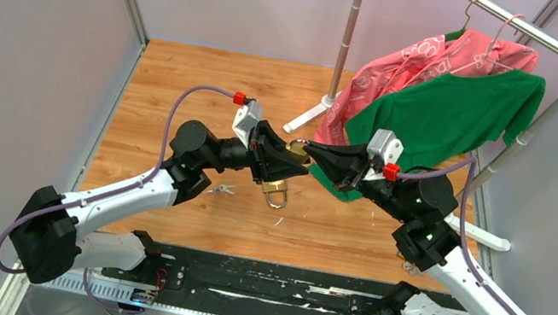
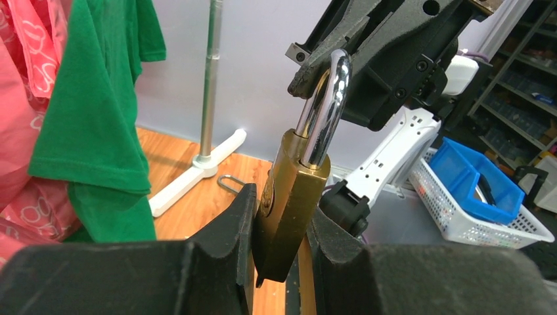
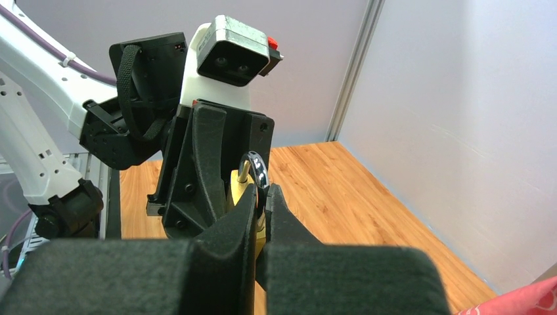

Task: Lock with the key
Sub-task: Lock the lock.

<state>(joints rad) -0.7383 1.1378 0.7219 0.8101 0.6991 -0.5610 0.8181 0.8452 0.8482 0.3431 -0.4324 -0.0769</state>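
Note:
A brass padlock (image 2: 292, 197) with a chrome shackle (image 2: 326, 98) is held upright in the air between both arms. My left gripper (image 2: 282, 205) is shut on the padlock's body; in the top view it (image 1: 285, 161) is at mid-table. My right gripper (image 3: 264, 191) is shut on the top of the shackle (image 3: 257, 169), meeting the left gripper tip to tip (image 1: 307, 152). A second brass padlock (image 1: 276, 193) lies on the wood below them. A small metal item (image 1: 222, 189), perhaps the key, lies left of it; I cannot tell for sure.
A clothes rack (image 1: 346, 39) stands at the back right with a pink garment (image 1: 431, 59) and a green shirt (image 1: 448, 109) hanging low behind my right arm. Grey walls enclose the wooden table (image 1: 185, 80). A small scrap (image 1: 279, 221) lies near the front.

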